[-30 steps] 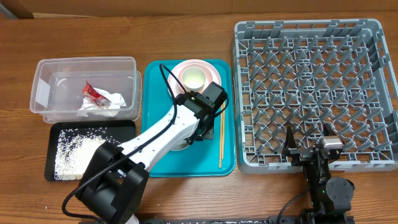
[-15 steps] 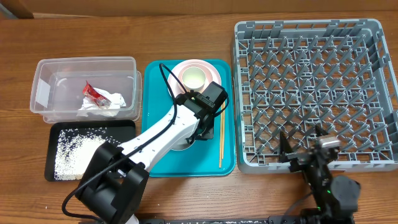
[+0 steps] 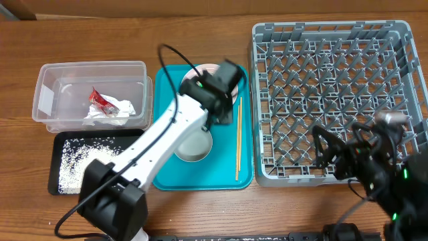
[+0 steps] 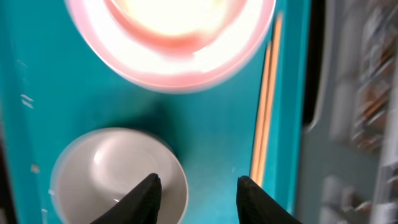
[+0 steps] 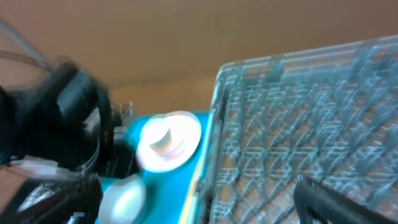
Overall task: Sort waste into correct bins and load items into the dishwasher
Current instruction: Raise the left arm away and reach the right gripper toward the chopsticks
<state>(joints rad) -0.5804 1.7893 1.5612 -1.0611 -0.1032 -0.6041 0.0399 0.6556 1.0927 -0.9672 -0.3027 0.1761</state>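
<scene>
**Plastic tub holds the rubbish; both grippers stand spread**

Farthest left, the clear tub holds the crumpled napkin and the red wrapper. Just in front of it, the black tray carries the rice. On the teal tray sit the pink plate, a whitish bowl and, along the tray's right side, the chopsticks. The left gripper hangs over the tray between bowl and chopsticks, fingers apart and holding nothing. The grey rack is at the right. Over its near edge is the blurred right gripper, fingers wide apart.
</scene>
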